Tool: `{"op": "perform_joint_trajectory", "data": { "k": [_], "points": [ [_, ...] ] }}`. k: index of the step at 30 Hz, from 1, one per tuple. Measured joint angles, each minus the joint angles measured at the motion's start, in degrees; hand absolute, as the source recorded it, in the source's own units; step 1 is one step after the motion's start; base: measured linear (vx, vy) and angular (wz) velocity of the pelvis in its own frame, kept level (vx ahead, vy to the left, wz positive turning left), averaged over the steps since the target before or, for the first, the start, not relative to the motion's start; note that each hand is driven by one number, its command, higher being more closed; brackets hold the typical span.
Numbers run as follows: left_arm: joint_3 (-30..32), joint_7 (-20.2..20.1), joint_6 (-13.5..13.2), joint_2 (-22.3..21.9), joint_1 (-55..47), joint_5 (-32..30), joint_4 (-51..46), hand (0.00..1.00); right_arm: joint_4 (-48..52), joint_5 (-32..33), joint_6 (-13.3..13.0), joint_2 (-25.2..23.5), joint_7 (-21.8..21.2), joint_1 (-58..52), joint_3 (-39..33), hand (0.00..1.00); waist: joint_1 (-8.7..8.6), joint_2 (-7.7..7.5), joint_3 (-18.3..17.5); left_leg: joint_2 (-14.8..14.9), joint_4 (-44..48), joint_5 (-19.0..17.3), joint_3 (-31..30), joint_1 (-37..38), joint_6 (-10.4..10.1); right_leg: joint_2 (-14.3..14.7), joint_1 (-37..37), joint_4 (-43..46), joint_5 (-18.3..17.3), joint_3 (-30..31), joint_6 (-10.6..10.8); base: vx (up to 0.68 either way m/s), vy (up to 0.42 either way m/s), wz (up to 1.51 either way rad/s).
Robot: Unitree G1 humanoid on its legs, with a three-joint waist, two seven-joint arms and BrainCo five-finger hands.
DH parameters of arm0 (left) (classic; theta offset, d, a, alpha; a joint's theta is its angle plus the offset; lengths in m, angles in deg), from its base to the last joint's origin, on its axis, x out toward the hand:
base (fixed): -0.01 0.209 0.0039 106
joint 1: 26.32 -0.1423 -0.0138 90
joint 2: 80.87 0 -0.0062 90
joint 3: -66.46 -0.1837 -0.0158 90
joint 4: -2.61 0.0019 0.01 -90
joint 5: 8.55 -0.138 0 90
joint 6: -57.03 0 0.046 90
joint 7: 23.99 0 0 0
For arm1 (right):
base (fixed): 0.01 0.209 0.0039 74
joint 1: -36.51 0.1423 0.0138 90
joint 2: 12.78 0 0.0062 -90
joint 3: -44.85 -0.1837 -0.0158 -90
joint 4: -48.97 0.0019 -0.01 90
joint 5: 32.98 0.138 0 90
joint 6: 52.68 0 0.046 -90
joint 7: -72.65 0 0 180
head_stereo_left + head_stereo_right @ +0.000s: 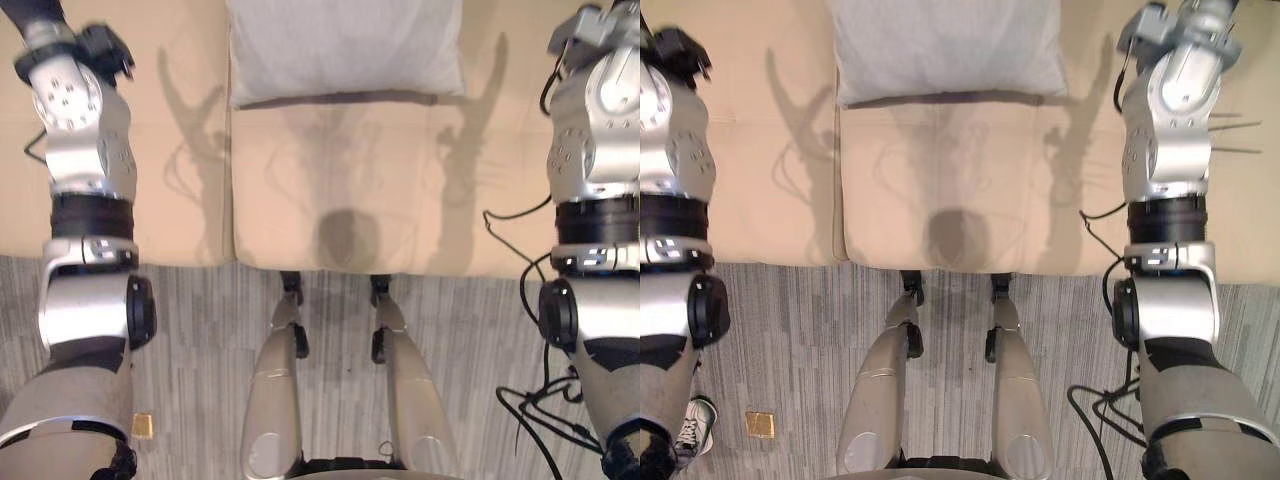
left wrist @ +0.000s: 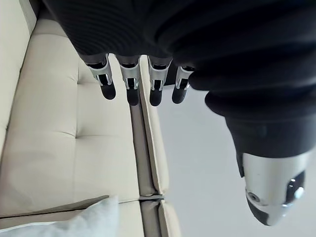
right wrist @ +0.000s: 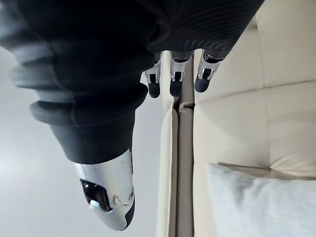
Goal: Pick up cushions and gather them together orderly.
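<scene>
A pale grey cushion (image 1: 345,50) lies at the back of the beige sofa's (image 1: 340,180) middle seat, square to the seat's edges. My left hand (image 2: 129,81) hovers in the air over the sofa's left part, fingers relaxed and holding nothing. A corner of the cushion (image 2: 74,222) lies well apart from it. My right hand (image 3: 173,81) hangs above the sofa's right part in the same way, its fingers straight and holding nothing, with the cushion (image 3: 261,202) some way off. Both arms reach forward on either side of the cushion.
The sofa's front edge (image 1: 330,268) meets a grey striped carpet (image 1: 200,340). A small yellow square (image 1: 760,424) lies on the carpet at the lower left, next to a person's sneaker (image 1: 690,420). Bare seat cushions extend to the left and right.
</scene>
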Motion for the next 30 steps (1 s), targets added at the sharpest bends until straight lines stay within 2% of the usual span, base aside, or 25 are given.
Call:
{"op": "perform_joint_trajectory", "data": {
  "k": [2, 5, 6, 7, 10, 11, 13, 17, 22, 26, 29, 30],
  "points": [
    [0.01, -0.83, -0.76, -1.94, -8.87, -0.06, -4.33, 0.00, 2.52, -0.12, -0.23, -0.21, -1.91, -8.57, 0.21, 0.00, 0.10, -0.01, -0.03, -0.06, -0.02, -0.19, -0.20, 1.72, 0.16, -0.02, 1.85, -0.01, -0.40, -0.15, 0.05, 0.01, -0.024, 0.07],
    [-0.22, -3.06, -0.94, -10.02, -25.93, -1.34, -8.81, 0.00, 4.46, -0.85, -0.24, -4.18, -4.45, -25.27, 0.19, 0.00, 0.02, -0.08, -0.20, -0.20, 0.24, -1.74, -0.59, 5.59, 0.05, -0.06, 6.07, -0.04, -1.78, -0.43, 0.27, 0.03, -0.027, 0.07],
    [-0.79, -3.90, -0.91, -13.95, -32.20, -2.30, -9.53, 0.00, 4.68, -1.62, -0.22, -6.94, -5.53, -31.10, 0.18, 0.00, 0.00, -0.08, -0.29, -0.28, 0.38, -2.50, -0.63, 7.03, 0.21, -0.04, 7.58, -0.09, -2.78, -0.48, 0.81, 0.04, -0.042, 0.03],
    [-1.75, -4.87, -0.65, -17.70, -38.80, -3.69, -9.49, 0.00, 4.39, -3.51, -0.09, -9.96, -6.72, -37.15, 0.20, 0.00, -0.07, -0.12, -1.11, -0.59, 0.36, -3.19, -0.66, 8.07, -0.09, -0.01, 8.75, -0.37, -3.22, -0.53, 0.76, 0.05, -0.053, 0.02],
    [-3.59, -8.38, 0.96, -24.52, -52.40, -9.08, -7.25, 0.00, 2.46, -12.36, 0.39, -16.55, -9.22, -50.43, 0.02, 0.00, -0.18, -0.32, -3.90, -0.92, -1.39, -3.42, -0.73, 11.72, 0.07, -0.18, 12.60, -2.70, -3.47, -0.61, 0.65, 0.06, -0.046, 0.01],
    [-3.58, -8.98, 1.20, -25.23, -54.26, -10.42, -5.86, 0.00, 1.13, -13.94, 0.54, -17.70, -9.34, -52.40, -0.04, 0.00, -0.20, -0.36, -4.73, -0.96, -1.75, -3.42, -0.69, 12.67, 0.07, -0.19, 13.45, -2.93, -3.55, -0.57, 0.98, 0.07, -0.061, -0.01],
    [-3.54, -10.61, 2.07, -26.46, -59.57, -13.85, -0.80, 0.00, -3.87, -18.44, 1.04, -20.03, -10.58, -58.41, -0.12, 0.00, -0.18, -0.46, -8.66, -1.13, -3.41, -3.47, -0.32, 15.72, -0.02, -0.21, 15.66, -3.10, -4.31, -0.44, 1.48, 0.05, -0.053, -0.04],
    [-2.71, -13.32, 2.89, -26.65, -66.19, -19.38, 7.13, 0.00, -13.77, -24.08, 1.31, -20.96, -13.07, -65.44, -0.32, 0.00, -0.26, -0.91, -15.10, -1.59, -7.87, -3.48, 1.32, 23.28, -0.05, -0.32, 20.83, -4.01, -5.84, 0.67, 2.28, 0.07, -0.018, -0.14],
    [-2.44, -15.71, 3.31, -26.64, -69.11, -22.19, 11.29, 0.00, -21.68, -25.63, 2.62, -20.56, -15.32, -68.33, -2.62, 0.00, -1.09, -1.46, -17.35, -2.44, -11.47, -3.42, 3.66, 30.34, -0.09, -0.91, 24.81, -4.00, -6.55, 3.02, 2.98, 0.04, 0.026, -0.24],
    [-2.44, -16.34, 3.28, -26.38, -69.50, -22.80, 11.34, 0.00, -22.68, -25.54, 3.48, -20.33, -15.51, -68.44, -2.75, 0.00, -1.79, -2.48, -18.00, -3.21, -11.53, -3.77, 6.38, 32.27, 0.39, -1.20, 25.09, -3.95, -5.98, 6.29, 4.23, 0.00, 0.036, -0.40],
    [-2.83, -16.32, 3.24, -25.27, -67.99, -22.95, 11.25, 0.00, -22.66, -25.41, 3.73, -20.81, -15.47, -67.28, -2.47, 0.00, -1.82, -3.97, -17.96, -3.82, -9.46, -4.32, 9.15, 30.59, 1.24, -1.64, 22.39, -2.93, -4.99, 8.95, 6.31, -0.02, 0.035, -0.42],
    [-3.04, -16.29, 3.26, -24.73, -67.04, -22.96, 10.56, 0.00, -22.54, -25.21, 3.72, -21.02, -15.43, -67.14, -2.38, 0.00, -2.08, -4.48, -18.02, -3.43, -3.80, -5.65, 9.75, 26.92, 2.99, -2.76, 20.68, -2.18, -4.74, 8.97, 10.95, -0.06, 0.024, -0.11]
  ]
}}
